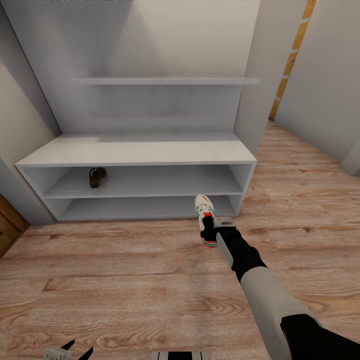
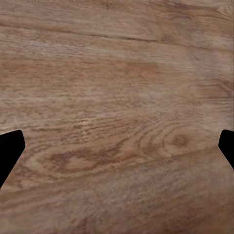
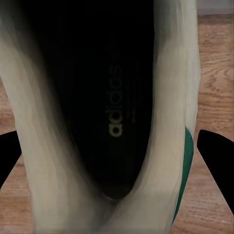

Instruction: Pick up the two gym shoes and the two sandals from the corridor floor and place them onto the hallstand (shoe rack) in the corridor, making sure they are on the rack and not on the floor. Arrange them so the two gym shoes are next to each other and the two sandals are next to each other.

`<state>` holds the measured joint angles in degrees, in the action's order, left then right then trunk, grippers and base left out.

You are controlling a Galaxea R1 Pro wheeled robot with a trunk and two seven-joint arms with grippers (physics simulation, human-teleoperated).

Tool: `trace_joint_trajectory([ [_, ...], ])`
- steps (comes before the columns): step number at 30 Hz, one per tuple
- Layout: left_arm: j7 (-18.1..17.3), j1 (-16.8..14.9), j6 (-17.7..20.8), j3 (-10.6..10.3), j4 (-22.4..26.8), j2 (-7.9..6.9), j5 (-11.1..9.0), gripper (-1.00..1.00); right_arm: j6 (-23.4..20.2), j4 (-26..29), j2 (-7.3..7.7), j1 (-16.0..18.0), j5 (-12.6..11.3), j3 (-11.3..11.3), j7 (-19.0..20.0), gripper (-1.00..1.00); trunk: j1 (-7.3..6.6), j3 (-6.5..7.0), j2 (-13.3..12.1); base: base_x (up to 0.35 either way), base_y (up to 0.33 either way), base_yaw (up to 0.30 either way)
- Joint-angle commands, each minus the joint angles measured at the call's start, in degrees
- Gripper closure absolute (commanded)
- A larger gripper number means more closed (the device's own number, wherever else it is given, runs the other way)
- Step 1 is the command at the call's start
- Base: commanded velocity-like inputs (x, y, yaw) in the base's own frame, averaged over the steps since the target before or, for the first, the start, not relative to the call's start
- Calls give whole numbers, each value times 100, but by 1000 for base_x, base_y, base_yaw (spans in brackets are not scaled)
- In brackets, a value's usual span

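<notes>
The left gripper (image 1: 77,346) hangs spread over the corridor floor (image 1: 125,280), well short of the hallstand (image 1: 135,150). The right gripper (image 1: 209,234) pinches a gym shoe (image 1: 205,212) before its lowest shelf; a sandal (image 1: 96,177) sits on the middle shelf.

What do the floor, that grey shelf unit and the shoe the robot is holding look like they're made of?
The floor looks like wood planks: brown grain, knots and seams. The shelf unit looks like painted or laminated board, smooth matte grey without grain. The shoe in the right pincer seems white leather or synthetic, with green and orange trim and a dark printed insole; which one is unclear.
</notes>
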<state>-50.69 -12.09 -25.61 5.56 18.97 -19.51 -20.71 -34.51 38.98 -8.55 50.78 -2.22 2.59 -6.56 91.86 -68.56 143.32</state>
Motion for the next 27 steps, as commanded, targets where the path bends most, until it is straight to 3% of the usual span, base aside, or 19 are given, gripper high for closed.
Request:
trace_joint_trajectory([
  [1, -37, -4, -2, 6, -8, 0, -29, -100, -29, 9, 2, 2, -25, 19, -38, 100, -1, 3, 2, 0, 0, 0],
  [9, -37, -4, 0, 9, -8, 0, -29, -100, -29, 13, 2, 2, -24, 22, -38, 100, -1, 59, 2, 85, 0, 0],
  [27, -37, -4, 1, 18, -8, -2, -29, -100, -21, 12, 2, 2, -24, 22, -38, 100, -1, 68, 2, 325, 0, 0],
])
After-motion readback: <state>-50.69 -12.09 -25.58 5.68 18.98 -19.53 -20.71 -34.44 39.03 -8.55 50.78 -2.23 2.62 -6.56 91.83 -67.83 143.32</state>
